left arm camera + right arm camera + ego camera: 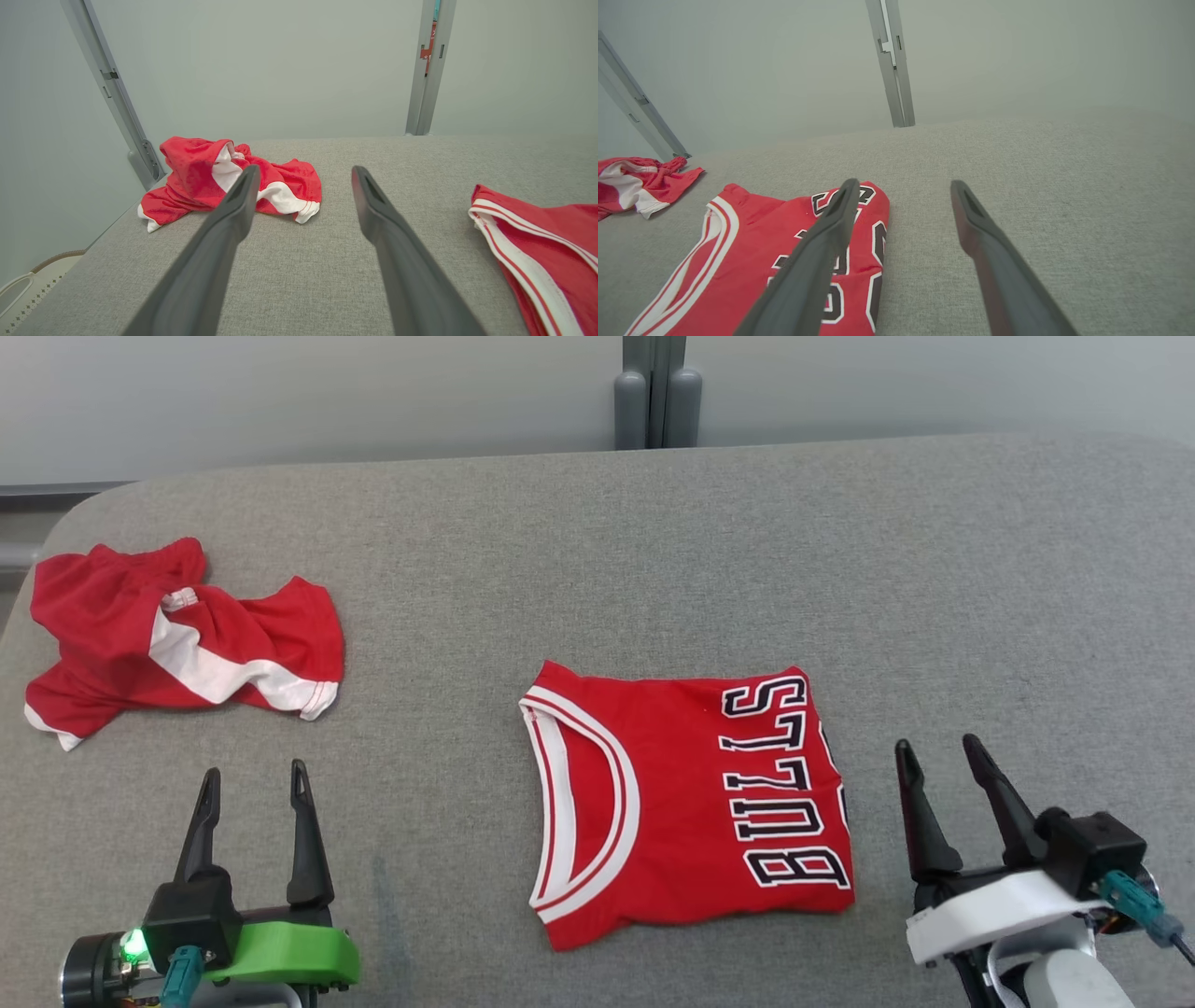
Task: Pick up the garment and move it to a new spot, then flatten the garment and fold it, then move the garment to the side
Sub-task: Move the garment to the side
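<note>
A red jersey (686, 798) with white trim and black "BULLS" lettering lies folded flat near the front middle of the grey table (653, 551); it also appears as the jersey (752, 261) and the jersey (542, 247). My left gripper (252, 784) hovers open at the lower left, well left of the jersey, nothing between its fingers. My right gripper (938, 756) stands open just right of the jersey's lettered edge, empty. In the wrist views the left gripper (303, 175) and right gripper (903, 186) show spread fingers.
Crumpled red shorts (177, 635) with white stripes lie at the table's far left, seen also as the shorts (224, 182) and the shorts (640, 184). A grey upright post (656, 392) stands behind the table's far edge. A pale wall lies behind.
</note>
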### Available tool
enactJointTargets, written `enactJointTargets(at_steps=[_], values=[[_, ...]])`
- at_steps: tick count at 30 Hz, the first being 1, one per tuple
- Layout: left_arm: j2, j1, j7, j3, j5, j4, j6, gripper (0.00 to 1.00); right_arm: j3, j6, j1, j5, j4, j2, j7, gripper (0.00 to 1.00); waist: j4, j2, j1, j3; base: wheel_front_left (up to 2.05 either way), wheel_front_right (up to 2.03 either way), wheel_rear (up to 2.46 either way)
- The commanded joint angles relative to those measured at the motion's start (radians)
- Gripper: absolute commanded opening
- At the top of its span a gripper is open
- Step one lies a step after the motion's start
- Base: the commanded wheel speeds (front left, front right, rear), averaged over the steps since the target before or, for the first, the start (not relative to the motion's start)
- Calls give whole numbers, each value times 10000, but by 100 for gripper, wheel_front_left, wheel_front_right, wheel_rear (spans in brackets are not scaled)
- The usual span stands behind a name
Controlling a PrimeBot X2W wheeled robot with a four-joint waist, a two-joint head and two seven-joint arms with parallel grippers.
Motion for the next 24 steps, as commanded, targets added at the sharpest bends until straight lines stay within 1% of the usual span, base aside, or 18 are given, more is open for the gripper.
enactJointTargets(at_steps=[1,6,10,15,24], values=[[15,36,-27,20,-42,-1,45,100,226,-1,-382,-85,77,-108,-24,100,7,0,0,74,0,0,0],[15,-325,-27,-10,-94,43,-25,100,1080,-1,-1483,-16,558,-326,116,100,101,0,0,333,0,0,0],[15,-533,-27,-205,-141,23,21,100,1409,-1,-2270,17,1252,-366,405,100,285,0,0,564,0,0,0],[15,-739,-27,-469,-279,-27,144,100,1540,-1,-2617,40,2491,-343,783,100,527,0,0,873,0,0,0],[15,-939,-27,-597,-337,-4,225,100,1757,-1,-2670,357,4118,-184,513,100,705,0,0,1253,0,0,0]])
